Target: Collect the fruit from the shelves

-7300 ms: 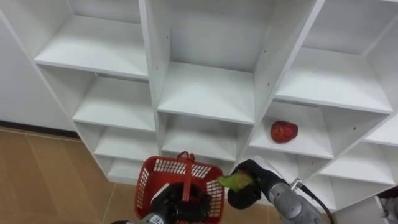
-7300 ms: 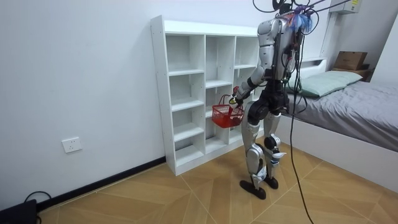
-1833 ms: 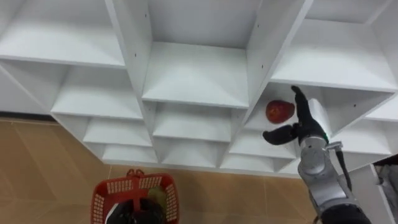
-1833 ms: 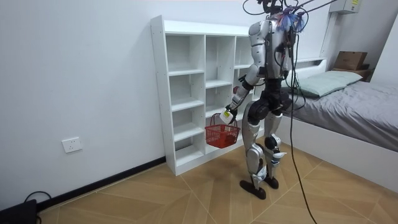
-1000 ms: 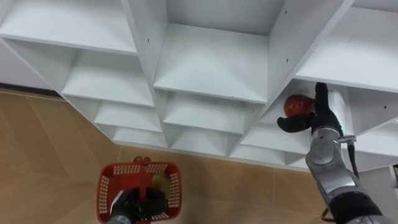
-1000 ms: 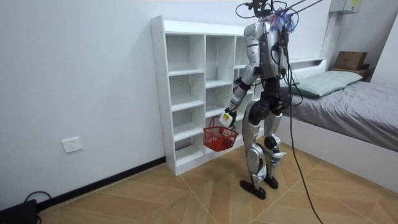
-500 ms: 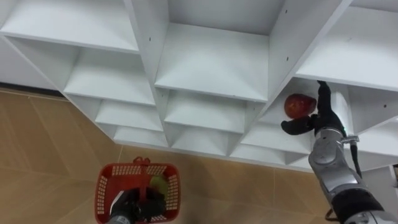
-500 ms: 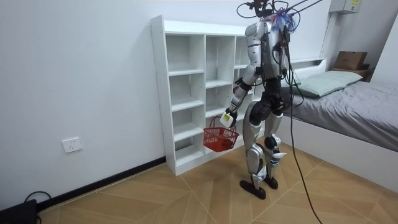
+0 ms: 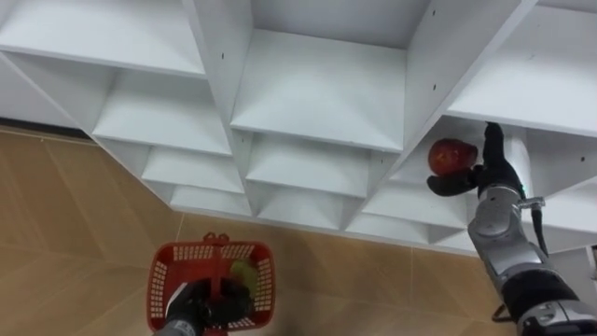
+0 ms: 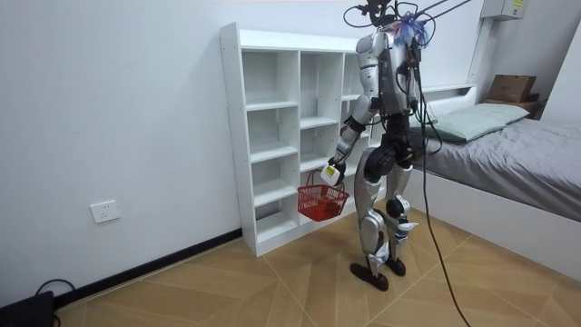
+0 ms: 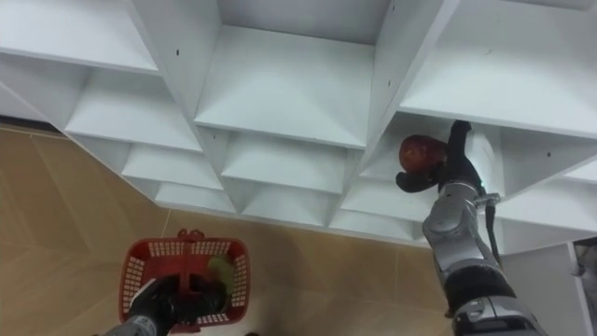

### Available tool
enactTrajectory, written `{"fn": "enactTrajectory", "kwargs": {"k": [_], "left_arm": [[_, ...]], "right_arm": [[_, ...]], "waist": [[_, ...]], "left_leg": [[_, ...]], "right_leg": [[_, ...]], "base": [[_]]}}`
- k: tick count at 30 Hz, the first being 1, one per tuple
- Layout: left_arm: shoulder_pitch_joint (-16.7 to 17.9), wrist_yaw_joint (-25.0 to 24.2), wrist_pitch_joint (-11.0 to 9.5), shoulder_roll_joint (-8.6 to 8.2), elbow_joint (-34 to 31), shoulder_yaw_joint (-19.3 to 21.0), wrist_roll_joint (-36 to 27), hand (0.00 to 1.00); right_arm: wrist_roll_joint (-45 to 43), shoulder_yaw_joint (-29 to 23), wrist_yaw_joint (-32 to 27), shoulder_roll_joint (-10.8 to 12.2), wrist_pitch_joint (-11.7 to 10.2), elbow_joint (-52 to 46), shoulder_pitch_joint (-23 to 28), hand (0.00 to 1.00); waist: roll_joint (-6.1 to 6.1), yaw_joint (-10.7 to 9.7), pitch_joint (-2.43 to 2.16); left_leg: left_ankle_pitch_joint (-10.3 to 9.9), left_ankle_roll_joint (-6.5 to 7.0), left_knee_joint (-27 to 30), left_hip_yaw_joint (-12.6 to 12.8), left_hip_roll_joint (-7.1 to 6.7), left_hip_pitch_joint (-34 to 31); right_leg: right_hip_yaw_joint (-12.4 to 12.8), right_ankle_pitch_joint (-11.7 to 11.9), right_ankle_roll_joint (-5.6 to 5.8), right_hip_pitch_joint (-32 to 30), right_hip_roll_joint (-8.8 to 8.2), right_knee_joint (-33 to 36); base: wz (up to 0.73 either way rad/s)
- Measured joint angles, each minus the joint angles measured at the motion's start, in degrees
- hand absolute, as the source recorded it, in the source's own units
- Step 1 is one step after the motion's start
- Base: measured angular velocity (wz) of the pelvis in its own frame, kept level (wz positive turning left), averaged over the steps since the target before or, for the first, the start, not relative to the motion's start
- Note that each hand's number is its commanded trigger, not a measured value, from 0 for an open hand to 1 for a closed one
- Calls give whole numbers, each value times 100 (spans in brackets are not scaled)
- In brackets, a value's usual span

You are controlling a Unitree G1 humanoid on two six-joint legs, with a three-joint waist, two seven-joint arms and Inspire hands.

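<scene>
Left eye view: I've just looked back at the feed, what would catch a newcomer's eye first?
The red fruit stands out against the white closet, lying in a compartment at the right. The right hand is right beside it, fingers straight up behind it and thumb reaching below. Low at the left, the left hand holds the red basket by its handle over the wooden floor, with a green fruit inside.

Plain white closet (image 9: 317,84). Deep red fruit (image 9: 451,155) at 3 o'clock. Red slotted-mesh basket (image 9: 160,280) at 7 o'clock, yellow-green fruit (image 9: 244,275) inside. Tan herringbone wood floor (image 9: 56,215).
</scene>
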Motion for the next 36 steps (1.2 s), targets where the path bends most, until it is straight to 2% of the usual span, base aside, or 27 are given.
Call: {"fn": "enactTrajectory", "kwargs": {"k": [11,21,26,29,36], "left_arm": [[17,-52,1,-3,11,-106,7,100],[-56,-85,-3,28,151,-221,2,100],[-187,-119,-12,54,355,-231,5,100],[-182,-118,-17,104,357,-231,5,100],[-196,-120,-52,109,357,-231,3,100]], "right_arm": [[220,-2,-18,-20,-11,429,-267,0],[339,1,-17,-52,-11,504,-428,0],[352,2,-17,-149,-11,517,-460,0],[335,11,-16,-153,-11,517,-460,0],[330,60,6,-171,-12,518,-460,0]], "waist": [[-23,10,12],[-64,18,33],[-89,140,60],[-86,197,65],[-59,285,90]], "left_leg": [[31,-17,-2,-41,6,-115],[44,-23,0,-55,7,-216],[44,-23,1,-62,7,-222],[44,-23,10,-76,6,-229],[44,-23,54,-114,2,-322]], "right_leg": [[-138,20,-33,-96,-7,16],[-144,20,-33,-196,-9,20],[-142,20,-33,-198,-7,19],[-146,20,-33,-197,-8,21],[-211,20,-33,-240,-16,25]], "base": [[2],[1],[0],[1],[3]]}}
